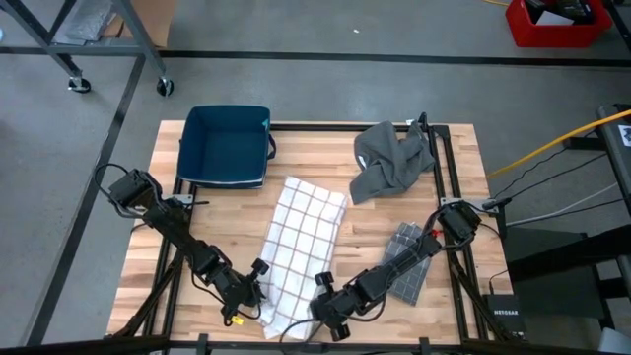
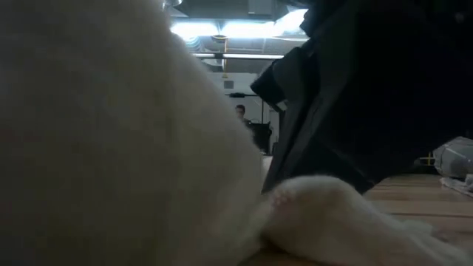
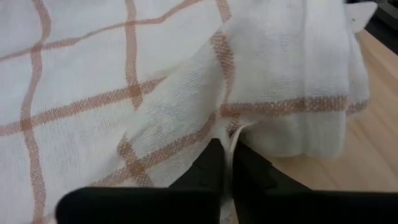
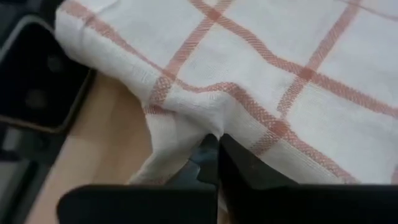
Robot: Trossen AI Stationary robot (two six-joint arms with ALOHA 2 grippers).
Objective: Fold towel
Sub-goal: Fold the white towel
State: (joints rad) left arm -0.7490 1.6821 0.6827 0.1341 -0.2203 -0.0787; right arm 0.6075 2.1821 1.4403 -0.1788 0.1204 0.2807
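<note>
Pinching the near hem, the left gripper and the right gripper are both clamped on the checked towel; each wrist view shows fabric caught between closed fingers. The towel lies mid-table, its long axis running away from the grippers past the right of the blue bin, with the crumpled grey cloth close beside its far right corner. Judging by this, the fold probably carries the near edge along that axis, both arms equally close.
</note>
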